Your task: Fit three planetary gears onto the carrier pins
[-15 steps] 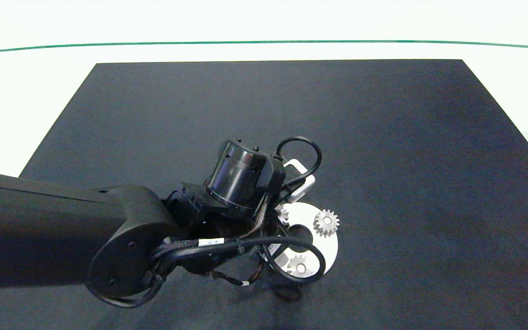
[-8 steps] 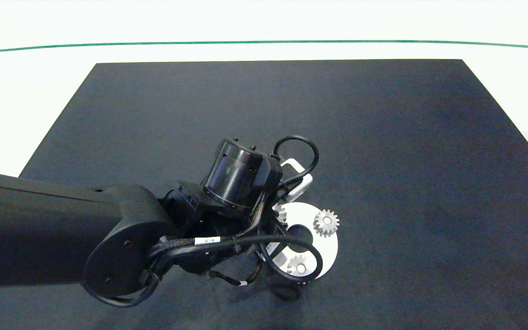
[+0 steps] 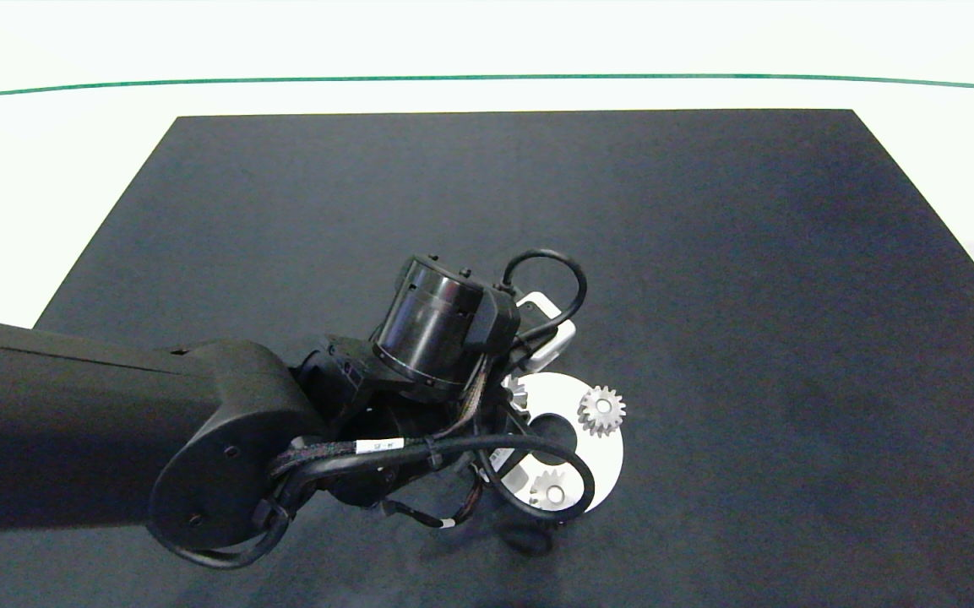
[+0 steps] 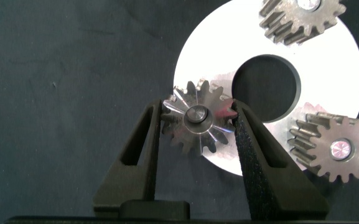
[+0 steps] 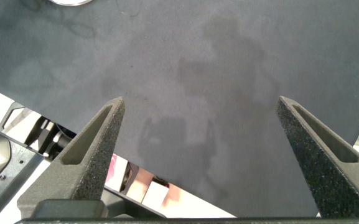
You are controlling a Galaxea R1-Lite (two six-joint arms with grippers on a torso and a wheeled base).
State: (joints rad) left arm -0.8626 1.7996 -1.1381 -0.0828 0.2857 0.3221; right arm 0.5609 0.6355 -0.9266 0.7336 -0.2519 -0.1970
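The left gripper (image 4: 199, 121) is closed on a planetary gear (image 4: 198, 118), its two dark fingers (image 4: 143, 140) pressing the teeth from either side. That gear lies flat at the left edge of the white disc (image 4: 328, 74), overhanging the rim a little, and a round pin end shows in its centre hole (so it is seated on one of the carrier pins). In the head view the left arm (image 3: 115, 439) comes in from the left and hangs over the disc's (image 3: 609, 460) left half, hiding most of the held gear (image 3: 518, 393); only a few of its teeth peek out beside the wrist.

Outward from the gripper, the disc's large centre hole (image 4: 267, 87) lies just beside the held gear. Two more gears sit flat on the disc, each with a pin end visible in its centre. One (image 3: 601, 410) is on the disc's far right part, clear of the arm; the other (image 3: 549, 490) is on the near part, ringed by a loop of the arm's black cable (image 3: 537, 473). The three gears stand apart around the centre hole, not touching each other.

The disc rests on a black mat (image 3: 706, 253) that covers the middle of the white surface (image 3: 47, 169). A thin green line (image 3: 487, 78) runs across the surface on the far side.

The right gripper (image 5: 204, 162) is out of the head view; its fingers are spread wide with nothing between them, above bare mat (image 5: 229, 74).
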